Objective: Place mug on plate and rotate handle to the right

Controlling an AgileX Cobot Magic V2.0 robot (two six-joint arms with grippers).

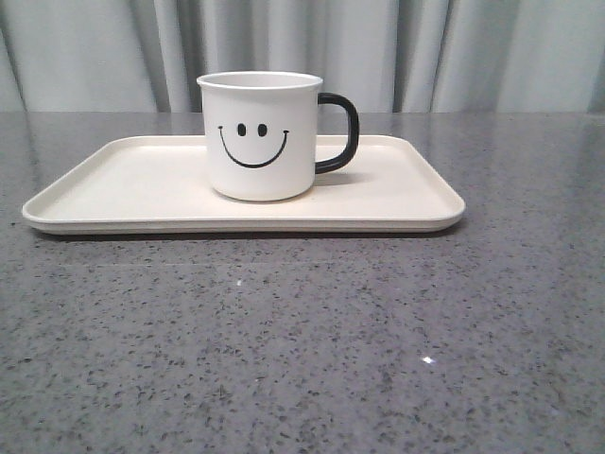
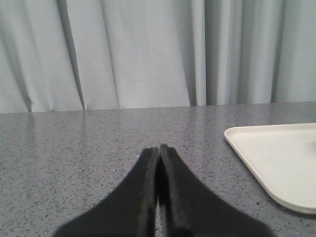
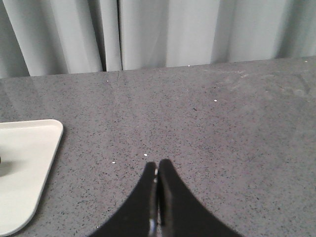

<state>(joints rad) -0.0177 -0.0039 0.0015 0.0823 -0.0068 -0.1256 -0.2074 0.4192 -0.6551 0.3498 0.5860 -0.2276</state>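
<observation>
White round mug (image 1: 257,142) with a black smiley face stands upright on the big flat cream plate (image 1: 123,184), near its middle. Its shiny black loop handle (image 1: 340,132) points to 3 o'clock. The plate lies on the grey speckled desk (image 1: 302,340). Left black fingers (image 2: 158,150) are clenched together, holding nothing. Right black fingers (image 3: 157,168) are clenched too, above bare desk.

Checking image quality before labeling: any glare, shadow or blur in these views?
Front view: sharp; small specular glints on the table, a soft shadow under the plate. Left wrist view: the left end effector is a dark, soft silhouette. Right wrist view: the right end effector likewise; tiny glints on the table.
</observation>
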